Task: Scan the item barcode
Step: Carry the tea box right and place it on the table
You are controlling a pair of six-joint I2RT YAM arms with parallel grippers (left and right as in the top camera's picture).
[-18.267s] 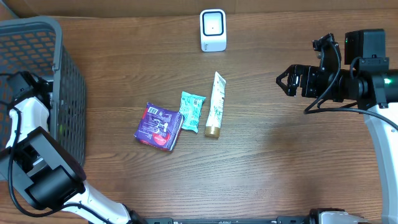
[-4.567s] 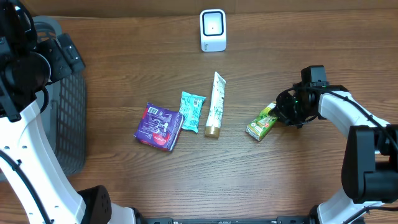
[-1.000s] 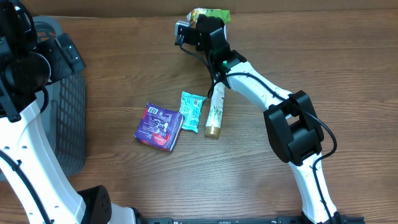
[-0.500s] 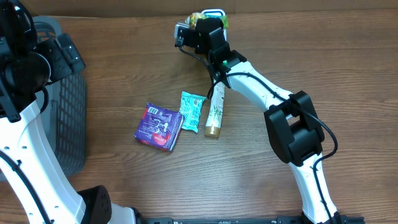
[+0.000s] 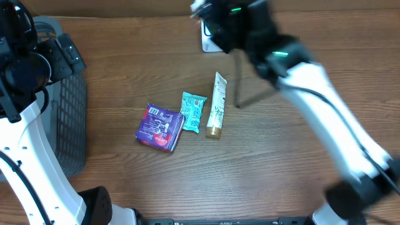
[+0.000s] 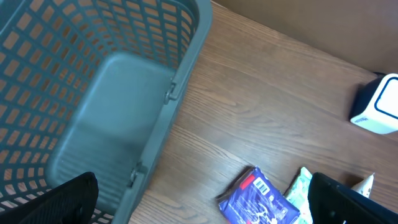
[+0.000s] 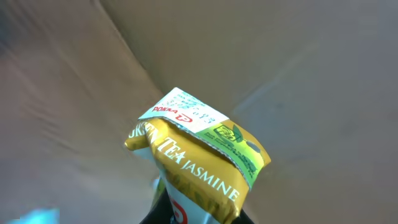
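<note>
In the right wrist view, my right gripper (image 7: 198,214) is shut on a green-and-gold jasmine tea pack (image 7: 199,155), held up against a blurred brown background. No barcode shows on the pack's visible face. From overhead the right arm (image 5: 294,59) is a motion blur across the top, and it covers most of the white scanner (image 5: 208,44). The tea pack cannot be made out there. My left gripper (image 6: 208,205) hangs open high over the table beside the basket, with nothing between its fingers.
A grey mesh basket (image 5: 69,106) stands at the left edge. A purple pack (image 5: 160,127), a teal pack (image 5: 193,112) and a white tube (image 5: 217,105) lie mid-table. The left wrist view also shows the scanner (image 6: 379,104) at far right.
The right arm has lifted and swung left over the scanner, and now blurs with motion. The tea pack stays in its grip. The left arm has lifted out of the basket.
</note>
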